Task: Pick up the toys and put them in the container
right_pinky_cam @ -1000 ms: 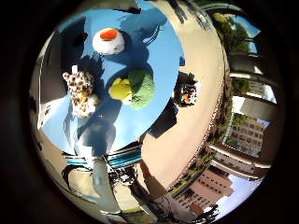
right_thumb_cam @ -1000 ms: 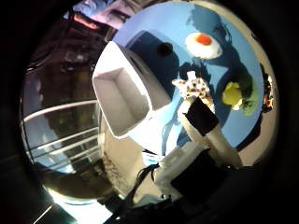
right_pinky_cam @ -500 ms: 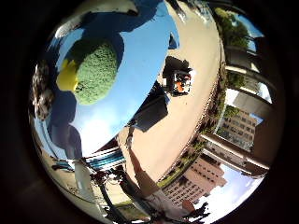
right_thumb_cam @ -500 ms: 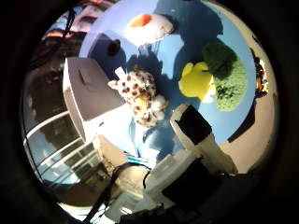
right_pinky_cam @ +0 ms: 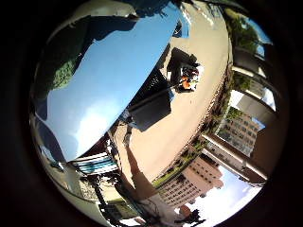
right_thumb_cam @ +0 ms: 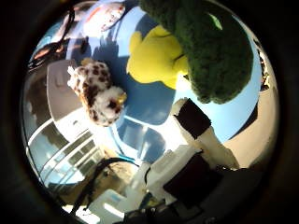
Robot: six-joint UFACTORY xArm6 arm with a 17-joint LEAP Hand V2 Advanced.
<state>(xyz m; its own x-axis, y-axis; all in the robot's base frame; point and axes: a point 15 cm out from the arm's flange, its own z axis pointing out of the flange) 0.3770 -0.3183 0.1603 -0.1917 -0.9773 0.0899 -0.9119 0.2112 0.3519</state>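
Note:
In the right thumb side palm view a green and yellow plush toy (right_thumb_cam: 201, 47) fills much of the picture, close under my palm on the blue table (right_thumb_cam: 140, 107). A spotted plush toy (right_thumb_cam: 98, 89) lies beside it, in front of the white container (right_thumb_cam: 51, 103). A white and orange toy (right_thumb_cam: 105, 16) lies farther off on the table. One finger of my hand (right_thumb_cam: 201, 140) reaches in, relaxed, close to the green and yellow toy and holding nothing. The right little finger side palm view shows a sliver of the green toy (right_pinky_cam: 59, 68) on the table (right_pinky_cam: 114, 76).
Beyond the table's edge lies tan ground with a small orange and black object (right_pinky_cam: 189, 78) and a dark box-like shape (right_pinky_cam: 151, 106). Railings (right_thumb_cam: 65, 159) run below the container's side of the table. Buildings stand far off.
Both views have closed in on the table: the hand has come down towards the green and yellow toy, which now looks much larger. The toys themselves have not moved.

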